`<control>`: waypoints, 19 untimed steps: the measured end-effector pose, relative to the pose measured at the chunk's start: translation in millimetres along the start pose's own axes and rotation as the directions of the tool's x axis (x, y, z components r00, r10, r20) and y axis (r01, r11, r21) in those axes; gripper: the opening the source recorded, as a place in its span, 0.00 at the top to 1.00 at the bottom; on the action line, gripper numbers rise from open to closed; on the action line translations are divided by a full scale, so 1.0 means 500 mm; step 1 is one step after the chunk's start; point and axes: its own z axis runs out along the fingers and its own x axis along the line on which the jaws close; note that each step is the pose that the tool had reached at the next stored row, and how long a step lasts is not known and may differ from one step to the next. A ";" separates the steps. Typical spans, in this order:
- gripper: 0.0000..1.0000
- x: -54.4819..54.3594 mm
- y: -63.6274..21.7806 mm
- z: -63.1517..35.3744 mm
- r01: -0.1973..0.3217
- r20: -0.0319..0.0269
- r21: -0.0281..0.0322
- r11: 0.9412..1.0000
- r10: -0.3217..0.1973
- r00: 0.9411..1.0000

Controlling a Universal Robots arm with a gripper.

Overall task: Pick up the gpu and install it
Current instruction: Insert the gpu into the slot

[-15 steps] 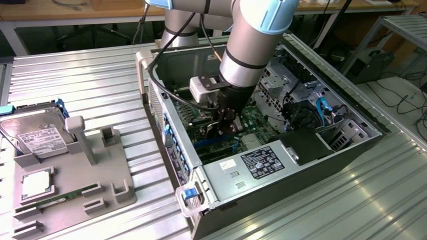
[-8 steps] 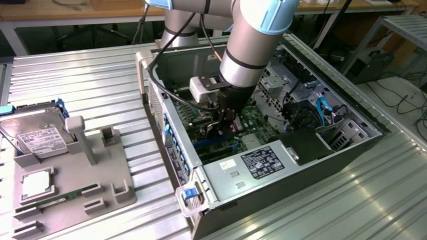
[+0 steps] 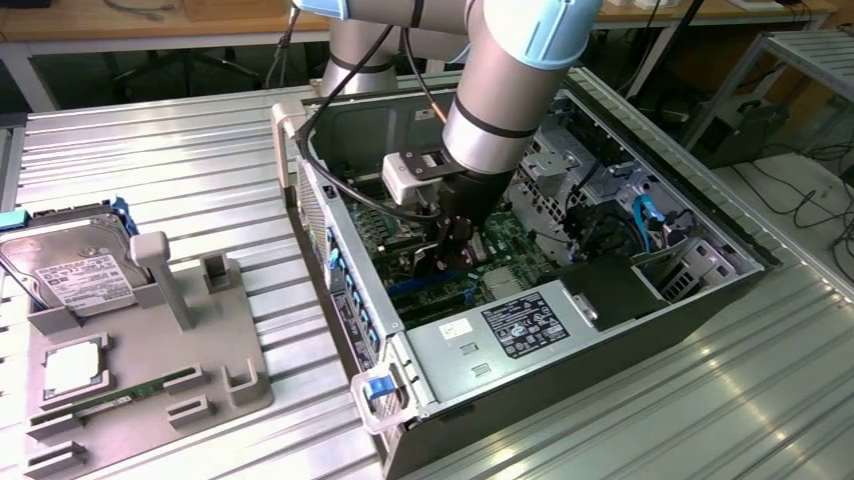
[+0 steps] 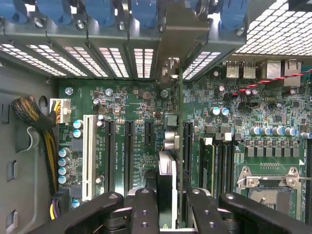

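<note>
The gpu (image 4: 167, 180), a thin dark card, appears edge-on in the wrist view, clamped between my black fingers (image 4: 144, 210). Its silver bracket (image 4: 171, 44) reaches up against the row of perforated slot covers at the case's rear wall. My gripper (image 4: 170, 214) is shut on the card above the green motherboard (image 4: 122, 97), between two black expansion slots; I cannot tell whether its edge sits in a slot. In the exterior view my gripper (image 3: 454, 255) points down inside the open computer case (image 3: 694, 215), with the gpu (image 3: 438, 264) low over the board.
A grey fixture (image 3: 200, 330) at the exterior view's left holds a hard drive (image 3: 74, 270) and a green memory stick (image 3: 120, 400). The power supply (image 3: 521, 330) fills the case's near end. A white slot (image 4: 88, 156), CPU socket (image 4: 268, 185) and cable bundle (image 4: 34, 122) surround the card.
</note>
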 end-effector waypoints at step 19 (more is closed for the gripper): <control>0.72 0.001 -0.004 0.000 -0.005 0.000 0.000 1.000 0.005 1.000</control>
